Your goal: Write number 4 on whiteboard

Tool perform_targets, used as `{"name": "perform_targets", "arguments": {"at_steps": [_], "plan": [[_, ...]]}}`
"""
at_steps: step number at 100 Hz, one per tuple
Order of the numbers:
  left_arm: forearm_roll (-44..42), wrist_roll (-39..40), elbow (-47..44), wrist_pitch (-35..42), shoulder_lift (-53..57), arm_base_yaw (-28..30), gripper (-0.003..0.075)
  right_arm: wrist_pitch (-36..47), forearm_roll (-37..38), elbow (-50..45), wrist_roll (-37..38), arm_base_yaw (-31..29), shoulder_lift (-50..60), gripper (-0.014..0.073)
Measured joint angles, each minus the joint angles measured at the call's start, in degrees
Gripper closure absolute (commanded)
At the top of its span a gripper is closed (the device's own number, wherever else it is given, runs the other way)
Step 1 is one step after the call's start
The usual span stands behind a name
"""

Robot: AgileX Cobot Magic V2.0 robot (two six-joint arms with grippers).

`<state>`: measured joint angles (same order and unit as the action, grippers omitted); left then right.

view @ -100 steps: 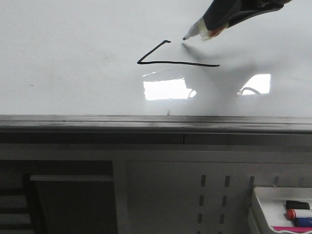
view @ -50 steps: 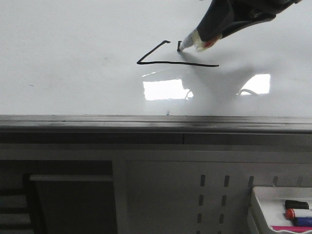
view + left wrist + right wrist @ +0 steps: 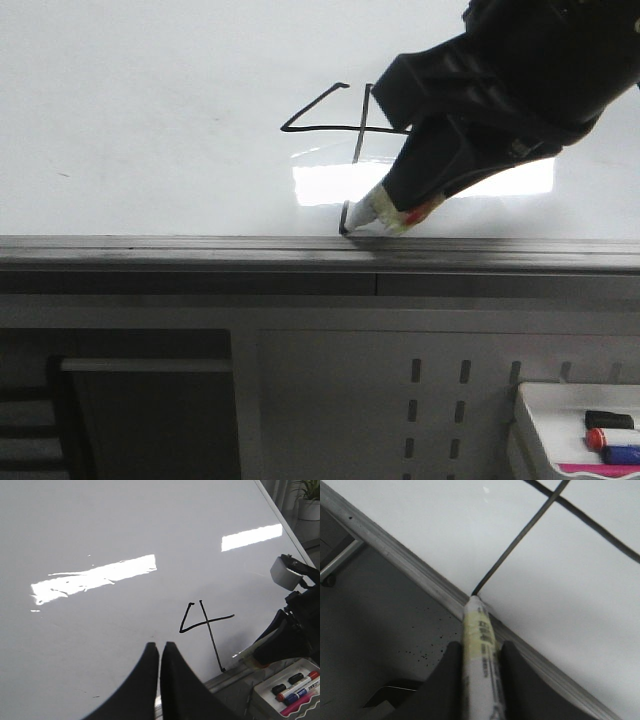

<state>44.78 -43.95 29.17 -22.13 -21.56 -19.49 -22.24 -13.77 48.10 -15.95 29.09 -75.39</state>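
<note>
The whiteboard [image 3: 150, 120] fills the upper front view, glossy white with a grey frame edge [image 3: 200, 250]. A thin black open-topped number 4 [image 3: 335, 115] is drawn on it; it also shows in the left wrist view [image 3: 202, 625]. My right gripper [image 3: 420, 190] is shut on a white marker [image 3: 375, 215], whose tip touches the board at the low end of the tall stroke, right by the frame. In the right wrist view the marker [image 3: 479, 645] sits between the two fingers [image 3: 447, 675], tip on the line's end. My left gripper [image 3: 160, 647] is shut and empty over bare board.
A small white tray [image 3: 575, 430] with several markers sits low at the right, below the board; it also shows in the left wrist view [image 3: 285, 692]. A grey perforated panel [image 3: 440, 400] lies under the frame. Bright window reflections [image 3: 335, 185] lie on the board.
My right gripper has drawn the marker down from the top of the 4, across the crossbar, to the board's near edge. The tall vertical stroke now exists.
</note>
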Motion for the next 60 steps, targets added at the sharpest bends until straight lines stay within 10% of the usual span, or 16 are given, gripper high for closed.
{"name": "perform_targets", "arguments": {"at_steps": [31, 60], "plan": [[1.6, -7.1, 2.3, -12.7, -9.8, 0.0, 0.0246, -3.9, 7.5, 0.3, -2.0, 9.7, 11.6, 0.064], [9.2, -29.6, 11.6, -25.6, -28.6, -2.6, 0.0314, -7.6, 9.5, 0.3, -12.2, 20.6, 12.3, 0.064]]}}
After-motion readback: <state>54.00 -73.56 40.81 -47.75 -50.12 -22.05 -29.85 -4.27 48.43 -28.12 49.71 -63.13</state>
